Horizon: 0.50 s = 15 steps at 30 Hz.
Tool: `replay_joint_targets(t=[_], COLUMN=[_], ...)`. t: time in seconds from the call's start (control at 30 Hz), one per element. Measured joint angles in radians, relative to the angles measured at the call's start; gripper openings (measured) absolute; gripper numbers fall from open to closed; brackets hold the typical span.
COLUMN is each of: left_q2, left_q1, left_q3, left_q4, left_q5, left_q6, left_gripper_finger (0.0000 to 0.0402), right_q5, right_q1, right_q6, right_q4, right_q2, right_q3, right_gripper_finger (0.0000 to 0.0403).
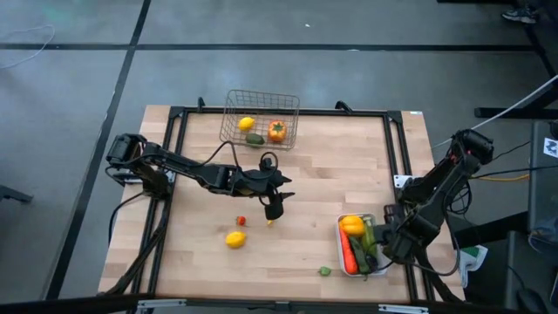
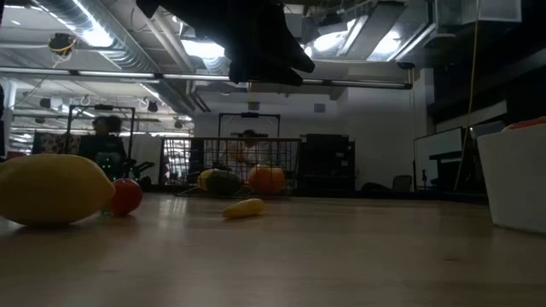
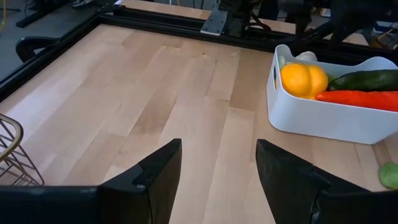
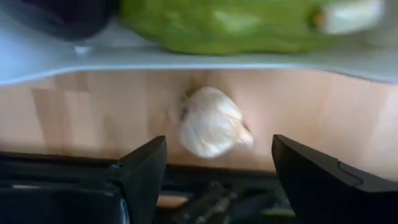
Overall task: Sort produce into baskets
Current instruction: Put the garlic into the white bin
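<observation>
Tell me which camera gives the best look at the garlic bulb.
The right wrist view: the garlic lies on the wood beside the white tray, framed between the right gripper's open fingers. The high, low and left wrist views don't show it clearly.

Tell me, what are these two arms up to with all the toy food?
They are sorting it. The wire basket holds a lemon, a green piece and an orange tomato; the white tray holds several vegetables. The left gripper hangs open and empty mid-table, near a loose lemon and a small yellow piece. The right gripper, also open, faces a garlic bulb lying just outside the tray.
</observation>
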Motion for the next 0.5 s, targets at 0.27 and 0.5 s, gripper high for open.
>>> replay_joint_targets(t=[0.27, 0.5], left_q2=[0.0, 0.0], left_q1=[0.0, 0.0], left_q3=[0.0, 0.0], left_q4=[0.0, -0.001], left_q5=[0.0, 0.0], left_q6=[-0.001, 0.0], left_gripper_finger=[0.0202, 0.0203], right_q5=[0.0, 0.0], right_q1=[-0.001, -0.001], right_q6=[-0.004, -0.004], right_q4=[0.135, 0.151], right_q2=[0.0, 0.0], right_q3=[-0.074, -0.12], right_gripper_finger=[0.0289, 0.0289])
